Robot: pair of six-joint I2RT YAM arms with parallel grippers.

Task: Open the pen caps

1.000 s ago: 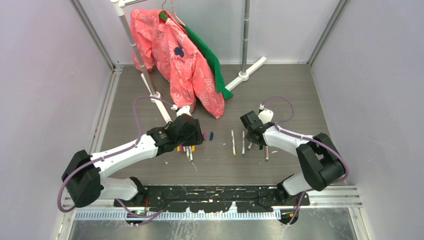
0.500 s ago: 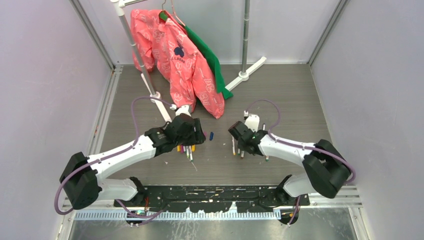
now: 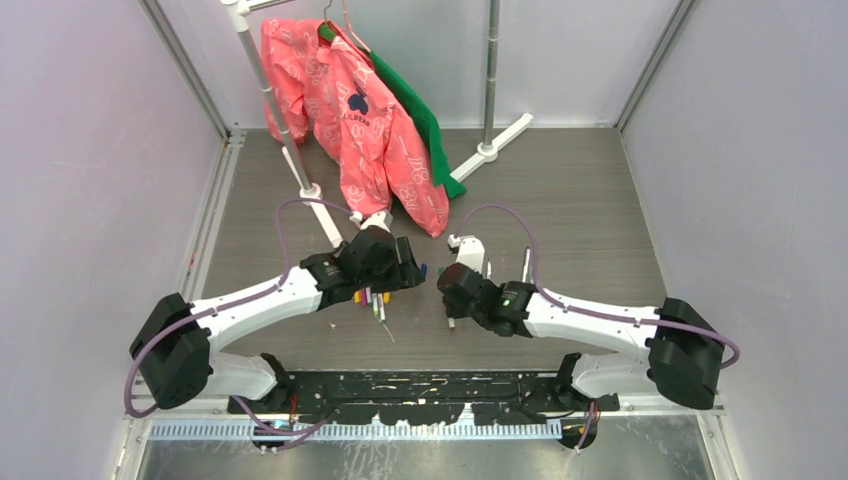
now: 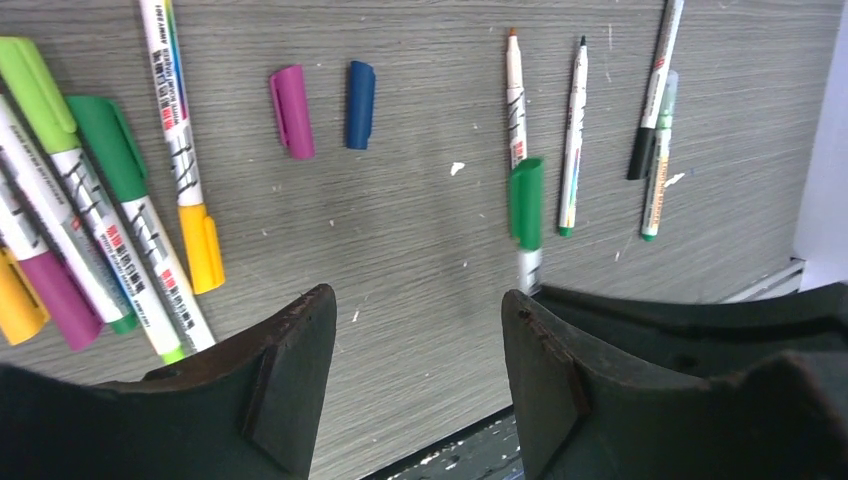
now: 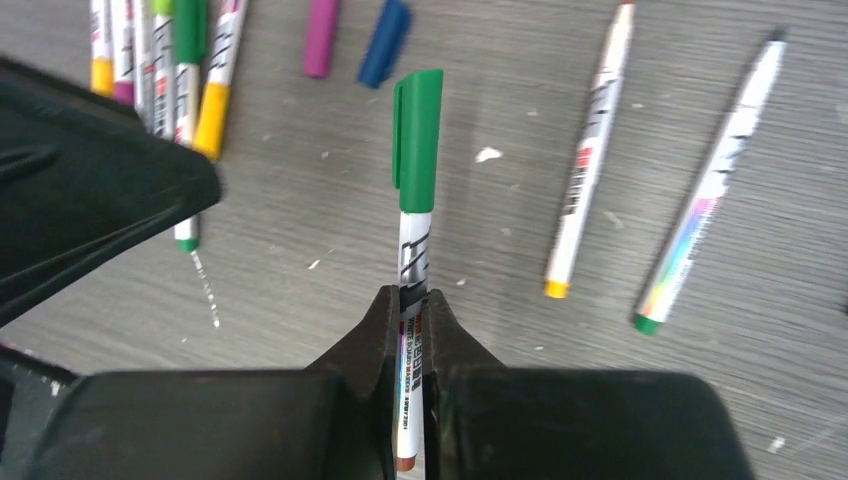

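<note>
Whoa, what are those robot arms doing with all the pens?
They are taking caps off marker pens. The right gripper is shut on a white pen whose green cap is on. The left gripper is open and empty right beside it, probably about to pull that cap off. A purple cap and a blue cap already lie loose on the table, near some uncapped pens, and a bunch of capped pens is waiting.
</note>
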